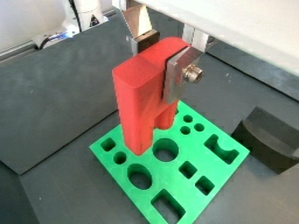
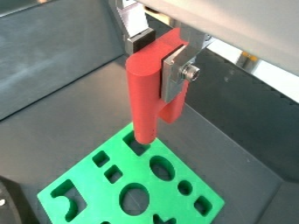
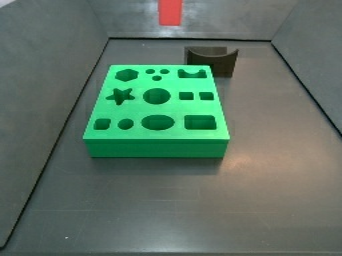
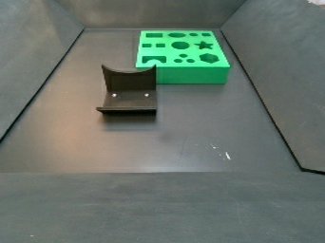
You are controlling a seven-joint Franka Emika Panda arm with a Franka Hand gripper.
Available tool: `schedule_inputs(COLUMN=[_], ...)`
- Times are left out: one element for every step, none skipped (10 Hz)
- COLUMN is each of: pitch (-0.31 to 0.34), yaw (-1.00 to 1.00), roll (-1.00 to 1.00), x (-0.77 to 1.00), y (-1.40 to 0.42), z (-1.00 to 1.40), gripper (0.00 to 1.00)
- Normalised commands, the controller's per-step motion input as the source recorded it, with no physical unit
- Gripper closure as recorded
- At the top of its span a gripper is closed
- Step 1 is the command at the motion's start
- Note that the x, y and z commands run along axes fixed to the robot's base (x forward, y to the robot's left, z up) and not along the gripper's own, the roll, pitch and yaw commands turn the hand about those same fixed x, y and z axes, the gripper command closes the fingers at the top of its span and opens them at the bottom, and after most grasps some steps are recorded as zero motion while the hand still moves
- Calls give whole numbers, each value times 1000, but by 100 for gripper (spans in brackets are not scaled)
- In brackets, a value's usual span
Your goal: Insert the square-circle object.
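My gripper [image 1: 162, 59] is shut on the square-circle object [image 1: 142, 101], a tall red piece with a square bar and a round rod. Both wrist views show the silver fingers clamping its upper part [image 2: 143, 96]. It hangs upright, prongs down, above the green block [image 1: 162, 191] with shaped holes, which also shows in a wrist view [image 2: 87, 184]. In a side view only the piece's lower end [image 3: 171, 10] shows at the frame's edge, well above the green block [image 3: 154, 147]. The gripper is out of both side views.
The fixture [image 4: 127, 90], dark grey with a curved notch, stands on the dark floor apart from the green block [image 4: 184, 74]. It also shows in a side view [image 3: 211, 58] and a wrist view [image 1: 271, 138]. Grey walls enclose the floor.
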Motion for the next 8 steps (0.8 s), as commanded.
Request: schedule_inputs(pitch=[0,0,-10,-29,-27,-37,-51,-74], yaw=[-926,-880,-780,-600,-434,-317,-220,-257], roll=[-16,-31,-60,-96,-74,-36,-40,-14], x=[-143,-203,-354,-557,-723,-857,-946,-866], y=[-14,-29,-11,-37,-97,-131,-157,-177], z=[-820,-874,-943,-980,-891,-789,-751,-577], gripper=[100,100,100,100,100,100,100,100])
